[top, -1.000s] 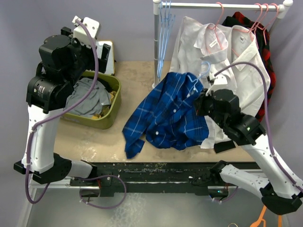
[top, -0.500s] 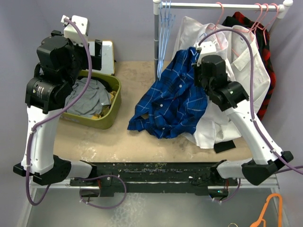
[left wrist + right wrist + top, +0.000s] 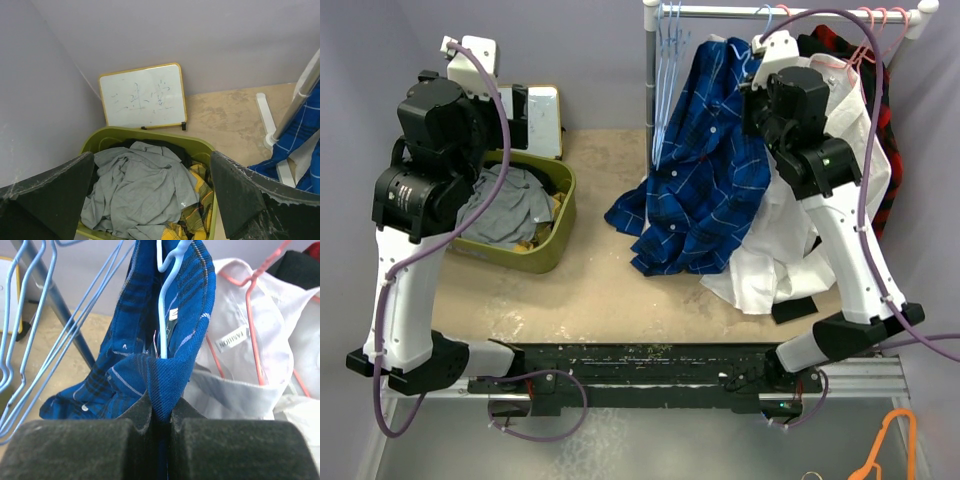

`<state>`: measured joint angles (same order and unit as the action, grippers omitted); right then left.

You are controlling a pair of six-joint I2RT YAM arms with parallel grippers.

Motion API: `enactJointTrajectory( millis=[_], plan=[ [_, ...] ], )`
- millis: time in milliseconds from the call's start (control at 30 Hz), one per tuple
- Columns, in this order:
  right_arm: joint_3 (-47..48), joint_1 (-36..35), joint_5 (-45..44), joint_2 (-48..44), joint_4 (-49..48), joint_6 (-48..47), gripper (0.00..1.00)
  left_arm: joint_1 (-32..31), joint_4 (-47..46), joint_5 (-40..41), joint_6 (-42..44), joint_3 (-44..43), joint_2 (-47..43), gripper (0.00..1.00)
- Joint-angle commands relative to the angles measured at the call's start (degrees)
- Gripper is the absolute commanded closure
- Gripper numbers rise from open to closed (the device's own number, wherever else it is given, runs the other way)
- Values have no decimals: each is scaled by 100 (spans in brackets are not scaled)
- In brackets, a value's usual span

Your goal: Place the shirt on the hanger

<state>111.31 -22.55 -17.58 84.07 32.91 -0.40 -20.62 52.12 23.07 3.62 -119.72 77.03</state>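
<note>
Now the right end effector (image 3: 161,425) pinches the shirt (image 3: 705,180) cloth below the hanger (image 3: 161,315) neck, high by the rail (image 3: 715,11). Best: lower gently, then let go. Left end effector (image 3: 150,192) gapes wide, idle over bin (image 3: 568,205).

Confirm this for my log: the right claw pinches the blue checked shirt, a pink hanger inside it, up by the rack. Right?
Not quite. The hanger inside the shirt is light blue, not pink; the right wrist view shows it. The right claw does pinch the shirt, up by the rack.
</note>
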Motion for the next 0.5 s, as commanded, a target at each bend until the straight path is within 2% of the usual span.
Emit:
enactJointTrajectory(
  millis=[0, 267, 467],
  plan=[
    [688, 104, 288, 232, -441, -234, 100, 41, -98, 412, -58, -88, -159, 1],
    [1249, 291, 582, 818, -408, -202, 100, 41, -146, 559, 1, -88, -153, 1],
    [943, 410, 744, 944, -714, -219, 100, 45, -157, 567, 34, -65, -146, 1]
  ],
)
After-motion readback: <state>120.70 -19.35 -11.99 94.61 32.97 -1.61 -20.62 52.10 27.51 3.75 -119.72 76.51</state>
